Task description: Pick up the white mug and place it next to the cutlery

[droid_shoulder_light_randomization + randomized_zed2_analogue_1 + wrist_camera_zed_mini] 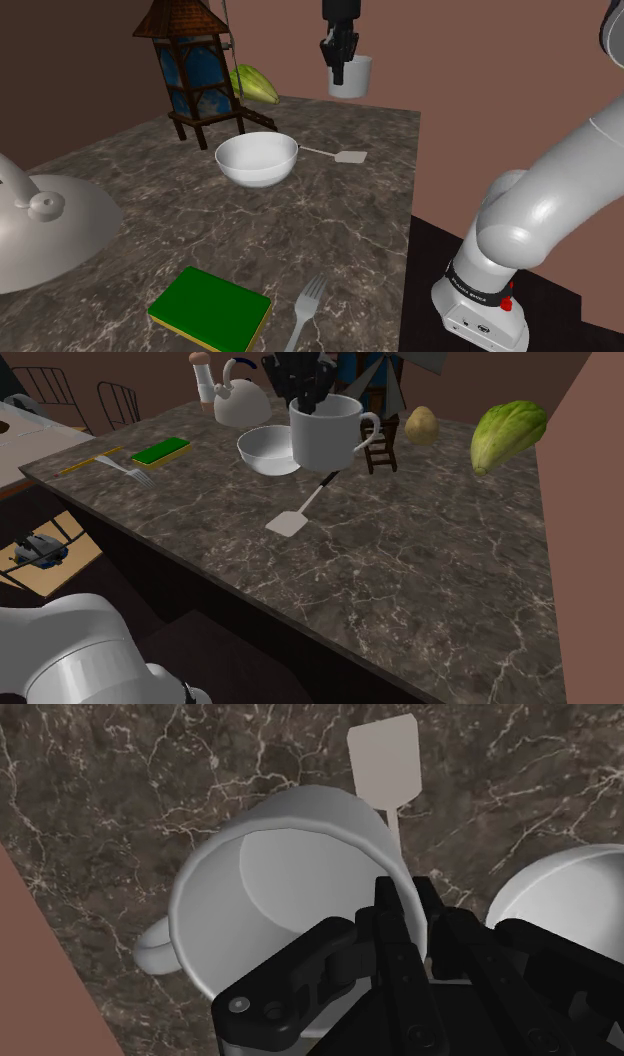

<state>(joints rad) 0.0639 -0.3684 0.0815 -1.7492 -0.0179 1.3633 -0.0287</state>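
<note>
Above the marble counter point(330, 220), the gripper point(408, 904) seemingly clasps the white mug point(290, 854), wrist view clearest.

Dark marble table point(350, 230): 1 white bowl point(257, 160) mid-table, wooden tower model point(195, 65) behind it. Green leafy vegetable point(255, 85) just beside the model, pale potato point(421, 424) near both. Grey kettle point(45, 225) at the shoulder view's left edge, 1 green sponge point(210, 310) at the near edge.

Dark veined marble counter point(340, 230); brown-pink walls point(470, 60); dark floor point(432, 250) below.
</note>
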